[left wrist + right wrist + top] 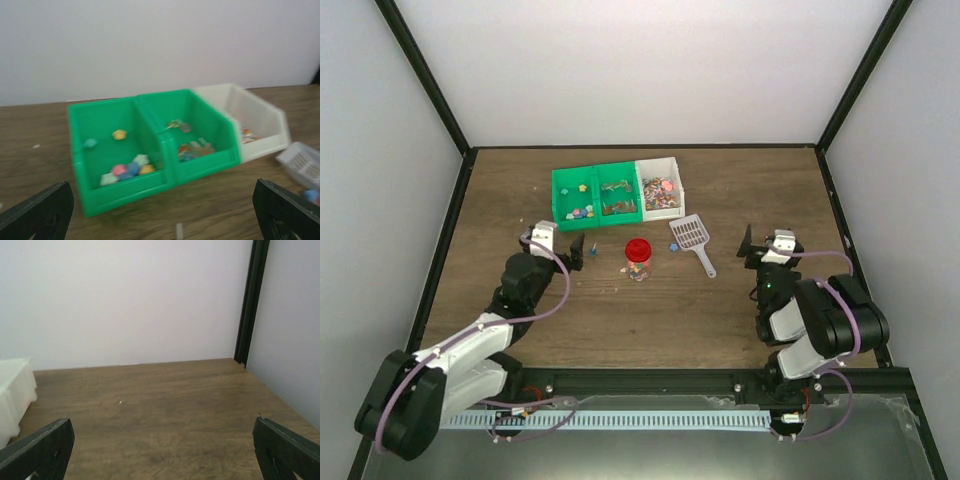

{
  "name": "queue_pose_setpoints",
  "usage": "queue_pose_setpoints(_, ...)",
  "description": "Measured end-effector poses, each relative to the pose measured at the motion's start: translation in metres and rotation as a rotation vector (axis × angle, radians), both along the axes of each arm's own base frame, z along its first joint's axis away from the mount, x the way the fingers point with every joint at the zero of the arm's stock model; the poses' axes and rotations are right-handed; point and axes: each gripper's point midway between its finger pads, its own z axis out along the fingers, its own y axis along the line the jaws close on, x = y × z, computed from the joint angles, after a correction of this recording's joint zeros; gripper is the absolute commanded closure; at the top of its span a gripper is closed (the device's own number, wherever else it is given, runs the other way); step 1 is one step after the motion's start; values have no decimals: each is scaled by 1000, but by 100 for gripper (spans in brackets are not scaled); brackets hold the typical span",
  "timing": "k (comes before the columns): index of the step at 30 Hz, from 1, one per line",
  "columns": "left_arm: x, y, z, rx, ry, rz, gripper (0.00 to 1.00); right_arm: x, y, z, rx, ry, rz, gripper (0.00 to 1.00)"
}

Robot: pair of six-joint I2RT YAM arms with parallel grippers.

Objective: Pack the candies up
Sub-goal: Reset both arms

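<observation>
Overhead looks down; low wrist views face rearward, sharing the white bin.

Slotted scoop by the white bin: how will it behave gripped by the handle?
The scoop looks like thin moulded plastic, so probably light and fairly stiff. Its handle is narrow and the slotted head wide, so a pinch there may let it swivel. Lying flat on the table, it should slide, not roll.
</observation>
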Motion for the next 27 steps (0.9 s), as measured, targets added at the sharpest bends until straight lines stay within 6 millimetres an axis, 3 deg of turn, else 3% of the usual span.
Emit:
queue_pose_setpoints(4,13,31,-9,68,16,88,0,1,8,-13,-13,37,53,0)
queue_pose_setpoints(7,18,51,-9,128,3,160,0,1,11,-13,-13,38,74,0)
queue_pose_setpoints(11,30,91,-8,144,-14,272,0,1,13,-13,-14,38,84,0)
queue_pose_setpoints(14,44,117,-29,154,16,342,0,1,14,-13,-14,38,90,0)
queue_pose_setpoints(18,52,129,-69,179,126,358,0,1,15,-13,-15,38,95,0)
queue_pose_setpoints(22,57,138,-62,166,95,380,0,1,15,-13,-15,37,95,0)
queue_pose_setpoints(27,78,142,-52,150,44,389,0,1,15,-13,-15,37,95,0)
